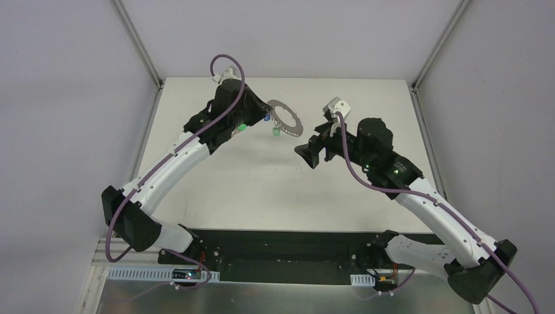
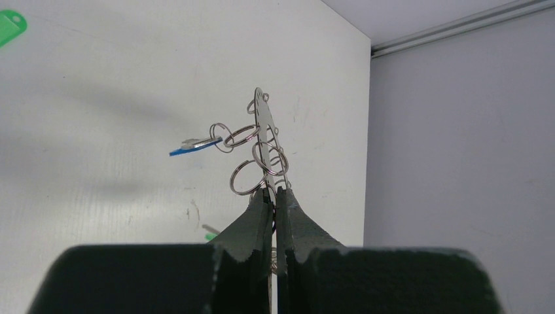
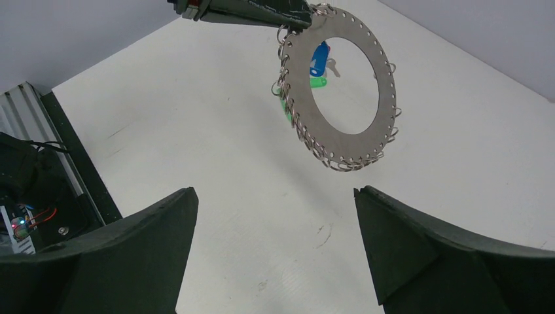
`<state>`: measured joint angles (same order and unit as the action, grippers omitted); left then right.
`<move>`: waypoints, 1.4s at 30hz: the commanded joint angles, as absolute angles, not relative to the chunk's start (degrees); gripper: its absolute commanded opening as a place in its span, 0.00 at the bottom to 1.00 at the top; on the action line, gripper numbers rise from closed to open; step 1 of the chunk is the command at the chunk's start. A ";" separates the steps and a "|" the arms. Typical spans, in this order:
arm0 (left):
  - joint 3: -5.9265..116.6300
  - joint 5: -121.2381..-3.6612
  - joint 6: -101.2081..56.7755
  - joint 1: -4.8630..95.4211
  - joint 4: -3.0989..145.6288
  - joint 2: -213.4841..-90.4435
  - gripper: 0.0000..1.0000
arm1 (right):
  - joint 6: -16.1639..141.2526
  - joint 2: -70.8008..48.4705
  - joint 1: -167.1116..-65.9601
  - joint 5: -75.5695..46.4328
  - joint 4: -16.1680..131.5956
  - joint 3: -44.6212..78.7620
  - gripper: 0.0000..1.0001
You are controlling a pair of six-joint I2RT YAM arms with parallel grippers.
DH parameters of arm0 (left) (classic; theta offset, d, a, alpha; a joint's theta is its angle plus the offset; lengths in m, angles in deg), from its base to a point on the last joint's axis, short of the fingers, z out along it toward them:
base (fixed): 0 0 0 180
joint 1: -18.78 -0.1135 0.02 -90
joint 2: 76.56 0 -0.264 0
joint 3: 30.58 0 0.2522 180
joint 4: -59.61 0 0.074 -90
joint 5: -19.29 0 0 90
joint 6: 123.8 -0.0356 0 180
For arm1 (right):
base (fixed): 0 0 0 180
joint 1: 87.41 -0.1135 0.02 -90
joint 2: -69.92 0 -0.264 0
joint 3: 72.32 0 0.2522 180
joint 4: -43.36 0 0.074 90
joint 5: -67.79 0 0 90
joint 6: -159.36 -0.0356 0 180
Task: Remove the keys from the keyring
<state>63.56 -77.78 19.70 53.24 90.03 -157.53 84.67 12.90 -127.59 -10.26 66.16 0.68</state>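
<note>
My left gripper [image 1: 264, 108] is shut on the rim of the keyring [image 1: 292, 124] and holds it up above the table. In the left wrist view the keyring [image 2: 264, 124] stands edge-on between the closed fingertips [image 2: 275, 191], with wire loops round it. A key with a blue tag [image 2: 195, 146] hangs from one loop. In the right wrist view the keyring [image 3: 386, 98] faces the camera. A blue tag [image 3: 319, 57] and a green tag [image 3: 317, 83] show through its open centre. Another green tag [image 3: 286, 108] sits at its left rim. My right gripper [image 3: 275, 203] is open and empty, short of the ring.
A loose green-tagged key [image 1: 241, 128] lies on the white table under my left arm; it also shows in the left wrist view [image 2: 10, 27]. Grey walls and aluminium frame rails [image 1: 141, 46] enclose the table. A black base strip [image 1: 275, 245] runs along the near edge.
</note>
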 commanded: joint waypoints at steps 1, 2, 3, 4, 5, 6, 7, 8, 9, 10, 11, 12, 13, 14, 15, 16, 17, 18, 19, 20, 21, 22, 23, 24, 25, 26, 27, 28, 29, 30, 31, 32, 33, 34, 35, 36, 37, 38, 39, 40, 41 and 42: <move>63.45 -79.08 22.58 53.41 85.93 -152.24 0.00 | 85.90 11.61 -129.00 -11.00 62.84 5.33 0.99; 63.31 -78.92 22.56 53.41 85.75 -151.97 0.00 | 88.36 11.28 -129.81 -11.61 63.74 5.61 0.99; 63.26 -78.69 22.59 53.45 85.68 -151.79 0.00 | 92.65 11.10 -131.16 -12.78 63.61 4.87 0.99; 63.21 -78.56 22.71 53.41 85.62 -151.57 0.00 | 97.28 11.13 -133.13 -14.72 62.42 3.36 0.99; 63.12 -78.36 22.72 53.41 85.55 -151.35 0.00 | 101.27 11.11 -135.39 -17.65 61.07 2.08 0.99; 63.04 -77.98 22.66 53.41 85.50 -151.20 0.00 | 104.05 10.88 -136.58 -18.92 60.69 1.55 0.99; 62.91 -77.71 22.63 53.41 85.38 -150.96 0.00 | 105.92 10.36 -137.28 -19.60 60.72 1.64 0.99; 62.58 -77.58 22.65 53.44 85.22 -150.61 0.00 | 106.95 9.88 -137.70 -20.07 60.85 2.01 0.99; 62.11 -77.50 22.71 53.41 84.90 -150.26 0.00 | 108.01 9.40 -138.07 -20.06 61.44 2.53 0.99; 61.61 -77.49 22.66 53.41 84.40 -149.82 0.00 | 109.42 9.10 -138.36 -20.11 62.27 3.05 0.99; 60.88 -77.25 22.27 53.41 83.59 -149.48 0.00 | 110.63 8.83 -138.56 -20.66 62.60 3.33 0.96; 60.00 -76.58 21.73 53.41 81.93 -149.16 0.00 | 111.75 8.45 -138.78 -21.55 62.33 3.53 0.93; 59.01 -75.99 21.40 53.41 80.87 -148.89 0.00 | 113.36 8.07 -138.90 -21.82 62.11 3.65 0.89; 58.38 -75.38 21.20 53.41 80.04 -148.71 0.00 | 115.08 7.71 -138.92 -21.85 62.06 3.59 0.86; 57.81 -74.72 21.02 53.41 79.21 -148.54 0.00 | 116.71 7.16 -139.02 -21.86 61.82 3.51 0.83; 57.33 -74.17 20.93 53.41 78.55 -148.34 0.00 | 117.80 6.51 -139.18 -23.87 61.13 3.37 0.80; 56.87 -73.92 21.09 53.41 78.29 -148.13 0.00 | 118.71 6.02 -139.29 -24.79 60.43 3.27 0.79; 56.51 -73.84 21.33 53.41 77.91 -147.96 0.00 | 119.45 5.41 -139.37 -25.22 59.54 3.12 0.76; 56.16 -73.60 21.32 53.41 77.53 -147.73 0.00 | 119.84 4.79 -139.40 -25.60 58.61 2.95 0.73; 55.95 -73.41 21.19 53.41 77.22 -147.59 0.00 | 120.16 4.36 -139.39 -25.80 57.60 2.80 0.70; 55.76 -73.28 21.07 53.41 77.05 -147.54 0.00 | 120.57 3.93 -139.43 -25.72 57.41 2.78 0.69; 55.59 -73.19 21.00 53.41 76.84 -147.50 0.00 | 120.77 3.46 -139.43 -25.47 57.39 2.90 0.68; 55.46 -73.00 20.99 53.41 76.65 -147.50 0.00 | 121.04 2.94 -139.36 -25.23 56.70 3.13 0.68; 55.31 -72.73 20.90 53.41 76.48 -147.49 0.00 | 121.12 2.36 -139.43 -25.13 55.90 3.46 0.66; 55.22 -72.48 20.88 53.41 76.19 -147.50 0.00 | 121.13 1.74 -139.44 -25.30 55.74 3.81 0.64; 55.17 -72.28 20.87 53.41 75.98 -147.50 0.00 | 121.16 1.06 -139.41 -25.74 55.53 4.22 0.61; 55.17 -72.08 20.92 53.41 75.87 -147.53 0.00 | 121.09 0.33 -139.41 -26.29 55.13 4.47 0.58; 55.21 -71.84 20.99 53.41 75.77 -147.49 0.00 | 120.98 -0.36 -139.39 -26.86 54.62 4.82 0.56; 55.25 -71.65 20.95 53.41 75.68 -147.53 0.00 | 121.01 -1.12 -139.43 -27.36 54.31 5.27 0.53; 55.32 -71.53 21.00 53.41 75.70 -147.50 0.00 | 121.00 -1.79 -139.38 -27.90 53.89 5.63 0.52; 55.34 -71.43 21.19 53.41 75.66 -147.51 0.00 | 121.10 -2.48 -139.37 -28.19 53.53 5.92 0.50; 55.34 -71.28 21.36 53.41 75.60 -147.53 0.00 | 121.31 -3.09 -139.45 -28.51 53.34 6.18 0.47; 55.35 -71.13 21.47 53.41 75.56 -147.45 0.00 | 121.75 -3.77 -139.56 -29.35 52.64 6.34 0.44; 55.40 -71.15 21.49 53.41 75.49 -147.37 0.00 | 122.26 -4.30 -139.61 -30.69 51.60 6.38 0.39; 55.28 -71.14 21.51 53.41 75.52 -147.27 0.00 | 122.72 -4.69 -139.81 -32.00 50.76 6.36 0.33; 55.19 -71.34 21.51 53.41 75.48 -147.21 0.00 | 123.13 -5.05 -139.83 -33.29 50.07 6.38 0.26; 54.98 -71.61 21.53 53.41 75.54 -147.03 0.00 | 123.50 -5.20 -139.83 -33.95 49.81 6.45 0.19; 54.85 -72.01 21.57 53.41 75.52 -146.91 0.00 | 123.98 -5.34 -139.86 -34.25 49.79 6.38 0.12; 54.74 -72.22 21.57 53.41 75.49 -146.88 0.00 | 124.44 -5.26 -139.91 -34.13 49.76 6.23 0.04; 54.77 -72.34 21.53 53.41 75.52 -146.91 0.00 | 124.95 -5.06 -139.94 -33.89 49.74 5.96 0.00; 54.81 -72.33 21.49 53.41 75.49 -147.01 0.00 | 125.37 -4.65 -139.90 -33.61 49.27 5.46 0.00; 54.88 -72.31 21.56 53.41 75.44 -147.16 0.00 | 125.71 -4.08 -139.93 -33.31 48.35 4.51 0.00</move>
